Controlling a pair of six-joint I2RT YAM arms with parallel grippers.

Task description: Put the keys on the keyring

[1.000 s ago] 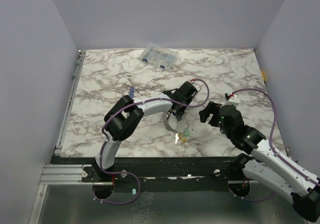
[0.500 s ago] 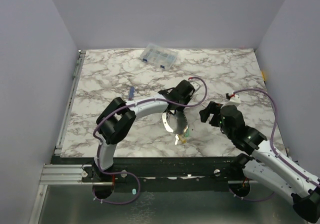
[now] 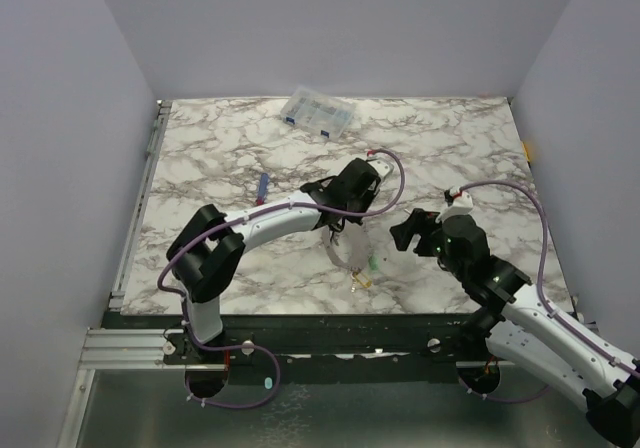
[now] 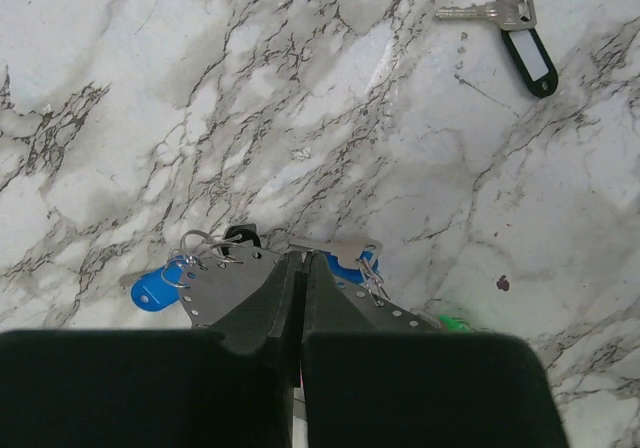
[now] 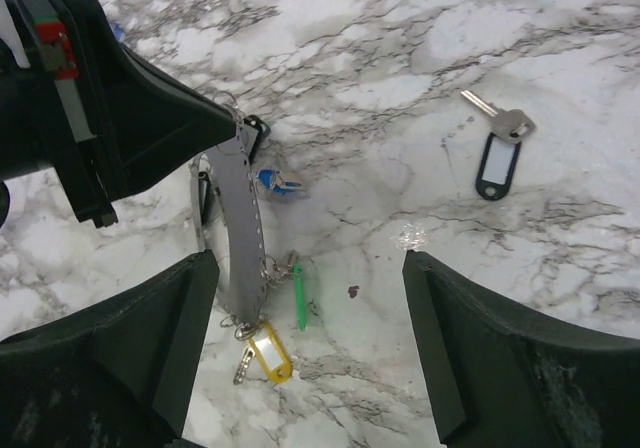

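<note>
Left fingers (image 4: 265,313) pinch the keyring (image 5: 239,230), steadying it for threading; right fingers (image 5: 490,363) gape wide, presumably for the black-tagged key (image 5: 494,160).

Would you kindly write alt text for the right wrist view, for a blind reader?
The left pincer grips the grey keyring over the marble table, with blue, green and yellow tagged keys clustered at it. A black-tagged key lies apart, right.

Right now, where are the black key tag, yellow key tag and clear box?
black key tag (image 5: 492,169): right wrist view, its middle.
yellow key tag (image 5: 268,352): right wrist view, its middle.
clear box (image 3: 318,115): top view, its lid.
</note>
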